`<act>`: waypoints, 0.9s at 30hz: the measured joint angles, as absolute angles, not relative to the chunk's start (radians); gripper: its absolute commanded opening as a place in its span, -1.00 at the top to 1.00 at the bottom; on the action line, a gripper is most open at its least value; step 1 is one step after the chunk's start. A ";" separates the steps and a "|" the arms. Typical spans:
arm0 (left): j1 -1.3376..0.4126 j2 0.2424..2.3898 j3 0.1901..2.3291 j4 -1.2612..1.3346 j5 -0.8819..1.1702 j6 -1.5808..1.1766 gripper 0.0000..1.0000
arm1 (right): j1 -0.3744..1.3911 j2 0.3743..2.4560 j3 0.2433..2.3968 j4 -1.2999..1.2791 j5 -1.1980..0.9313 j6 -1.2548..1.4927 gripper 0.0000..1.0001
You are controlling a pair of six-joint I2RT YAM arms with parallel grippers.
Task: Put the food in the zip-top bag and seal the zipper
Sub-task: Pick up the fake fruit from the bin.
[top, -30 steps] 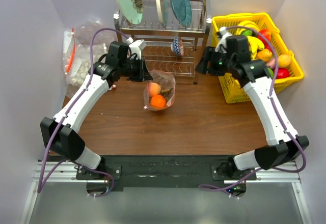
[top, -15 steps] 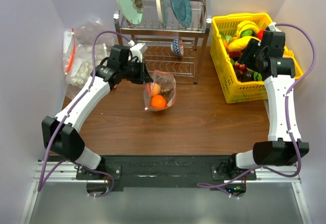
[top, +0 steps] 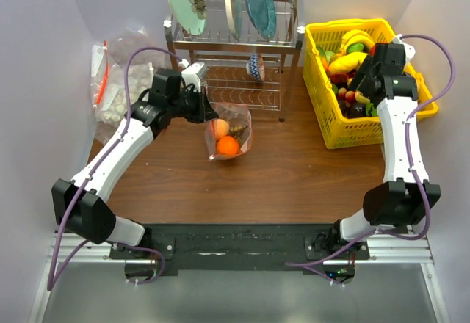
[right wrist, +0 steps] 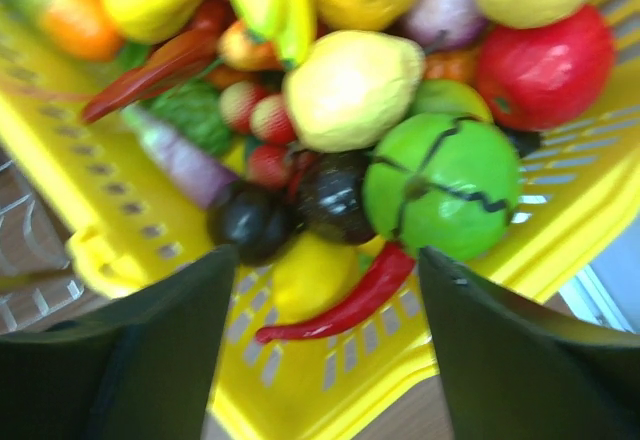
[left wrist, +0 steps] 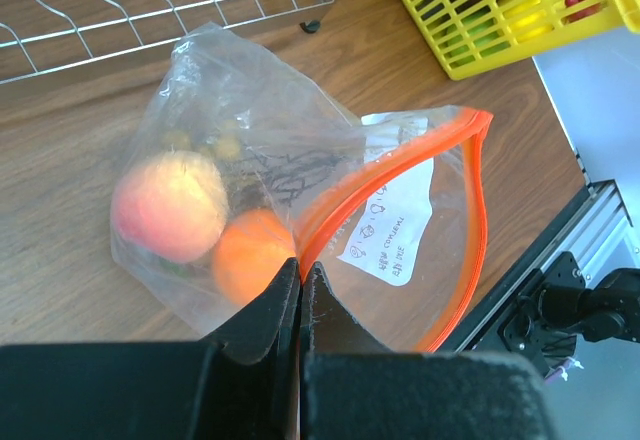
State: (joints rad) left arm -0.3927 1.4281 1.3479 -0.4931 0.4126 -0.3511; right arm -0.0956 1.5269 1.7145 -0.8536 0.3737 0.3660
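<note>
The clear zip-top bag (top: 230, 132) lies on the table before the dish rack. It holds an orange (top: 228, 145) and a peach-like fruit (top: 219, 128), also seen in the left wrist view as the orange (left wrist: 250, 255) and the peach (left wrist: 168, 205). My left gripper (left wrist: 300, 270) is shut on the orange-red zipper (left wrist: 400, 170) at one end, and the bag's mouth hangs open. My right gripper (right wrist: 328, 320) is open above the yellow basket (top: 334, 128), over a green round fruit (right wrist: 445, 185), a red chili (right wrist: 335, 310) and other toy food.
A metal dish rack (top: 235, 51) with plates stands at the back. Clear bags of white lumps (top: 114, 81) lie at the back left. The basket (right wrist: 330, 380) is full of mixed toy fruit and vegetables at the back right.
My right arm swung from the left edge of the yellow basket to over its inside. My left gripper kept its hold on the bag's zipper and barely moved.
</note>
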 measured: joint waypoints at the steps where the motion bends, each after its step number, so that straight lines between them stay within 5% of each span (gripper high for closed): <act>1: -0.393 1.426 1.341 -0.490 0.411 -0.352 1.00 | -0.101 1.530 1.715 -0.853 0.386 0.366 -0.73; 27: -0.393 1.427 1.316 -0.464 0.446 -0.352 1.00 | -0.126 1.750 1.779 -0.886 0.634 0.350 -0.81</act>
State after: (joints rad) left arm -0.3927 1.4269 1.3159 -0.4641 0.4461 -0.3519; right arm -0.1257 1.7500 1.7786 -0.8856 0.6338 0.3504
